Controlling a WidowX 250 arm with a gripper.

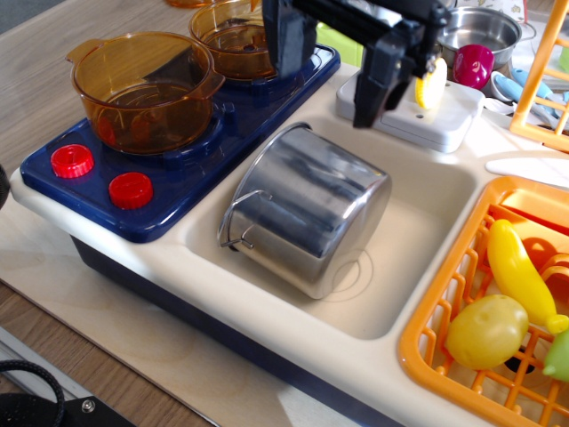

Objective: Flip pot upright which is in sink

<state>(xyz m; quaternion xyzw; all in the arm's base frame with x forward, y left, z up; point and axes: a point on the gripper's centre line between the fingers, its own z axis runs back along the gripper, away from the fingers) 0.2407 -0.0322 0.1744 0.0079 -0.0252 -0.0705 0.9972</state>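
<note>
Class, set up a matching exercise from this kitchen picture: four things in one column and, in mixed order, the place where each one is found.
Things:
1. steel pot
2. amber pot
3. potato
4. red knobs

Places:
A. in the orange rack
B. on the front edge of the blue stove
C. lying tipped over in the sink
D. standing on a stove burner

Pairs: 1-C, 2-D, 3-A, 4-B

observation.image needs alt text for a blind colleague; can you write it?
A shiny steel pot lies tipped on its side in a cream toy sink. A black gripper hangs open above it, beside a navy stove holding amber pots.
</note>
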